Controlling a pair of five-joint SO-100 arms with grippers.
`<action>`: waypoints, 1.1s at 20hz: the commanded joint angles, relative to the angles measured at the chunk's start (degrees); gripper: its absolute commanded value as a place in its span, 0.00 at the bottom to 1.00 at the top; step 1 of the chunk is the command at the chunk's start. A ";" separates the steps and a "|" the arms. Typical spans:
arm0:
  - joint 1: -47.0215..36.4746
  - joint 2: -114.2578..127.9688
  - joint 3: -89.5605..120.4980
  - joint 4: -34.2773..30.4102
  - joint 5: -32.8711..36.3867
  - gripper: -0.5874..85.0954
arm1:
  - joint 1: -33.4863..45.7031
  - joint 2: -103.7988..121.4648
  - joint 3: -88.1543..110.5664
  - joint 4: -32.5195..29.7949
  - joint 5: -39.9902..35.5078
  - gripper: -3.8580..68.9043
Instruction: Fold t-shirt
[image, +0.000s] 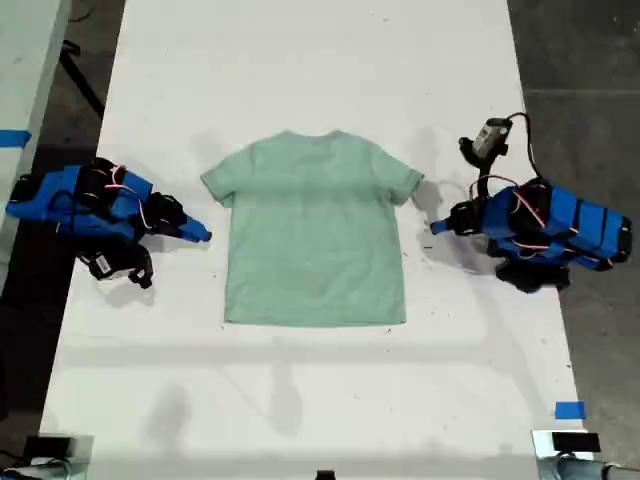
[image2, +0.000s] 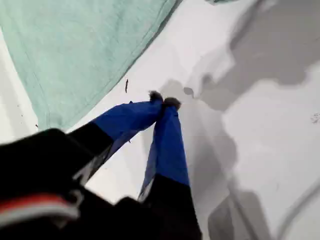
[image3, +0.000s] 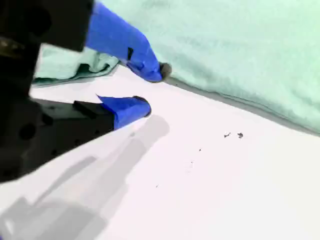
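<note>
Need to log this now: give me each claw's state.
First claw: closed, holding nothing, beside the t-shirt.
Second claw: open, empty, at the shirt's edge.

Lying flat at mid-table (image: 300, 60): the t-shirt (image: 312, 230), collar toward the exterior view's top, hem toward its bottom. Flanked by two arms, one at the exterior view's left (image: 95, 205), one at its right (image: 540, 228), each apart from the cloth. Near the shirt's side edge, over bare table: my first gripper (image2: 164, 100). Just beside the shirt's edge, near a sleeve: my second gripper (image3: 150, 90).
</note>
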 joint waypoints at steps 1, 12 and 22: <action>3.25 0.18 -1.85 1.49 -9.14 0.01 | -5.98 0.53 -6.15 2.37 40.08 0.04; 0.44 -2.20 -12.66 4.04 -7.56 0.01 | -4.75 -4.75 -17.40 1.49 34.72 0.04; -14.85 -41.31 -51.59 6.06 9.93 0.01 | 9.84 -45.70 -54.76 3.08 13.36 0.04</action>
